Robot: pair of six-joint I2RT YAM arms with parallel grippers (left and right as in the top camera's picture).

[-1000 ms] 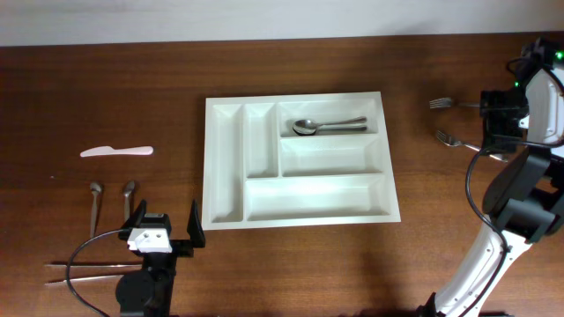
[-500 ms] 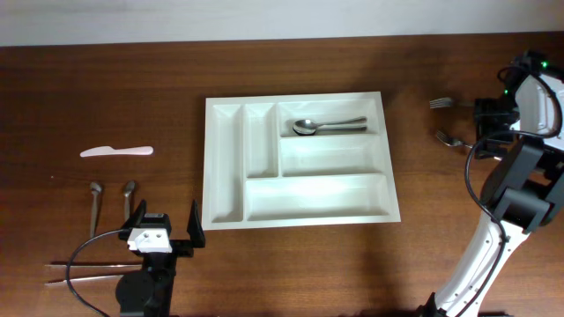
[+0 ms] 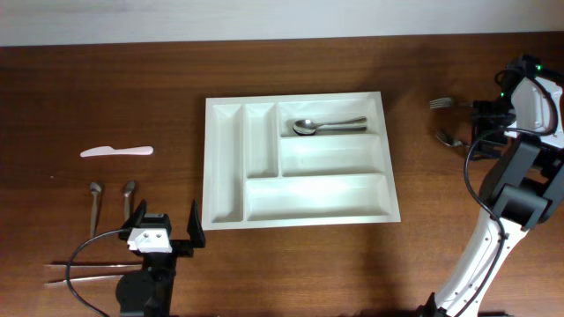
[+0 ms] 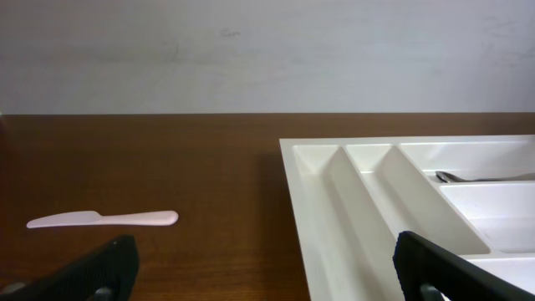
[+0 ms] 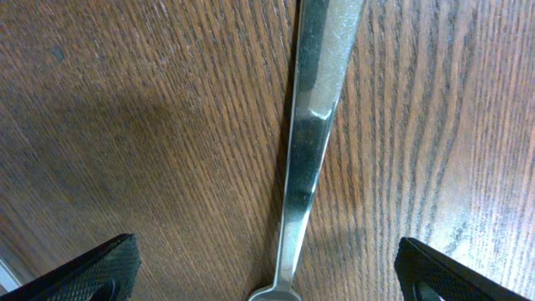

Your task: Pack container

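The white cutlery tray point(image 3: 298, 162) lies in the middle of the table and also shows in the left wrist view point(image 4: 401, 201). Two spoons point(image 3: 328, 126) lie in its top wide compartment. My right gripper point(image 3: 490, 123) is open, low over a metal fork point(image 3: 451, 138) at the far right; the fork's handle point(image 5: 311, 125) runs between its fingers, untouched. A second fork point(image 3: 441, 103) lies just behind. My left gripper point(image 3: 164, 225) is open and empty near the front edge, left of the tray.
A white plastic knife point(image 3: 116, 151) lies at the left, also in the left wrist view point(image 4: 102, 220). Two small spoons point(image 3: 113, 198) lie below it. Chopstick-like sticks point(image 3: 88, 269) lie at the front left. A wall stands behind the table.
My right gripper has come down and shifted over the nearer fork at the far right. The left arm has not moved.
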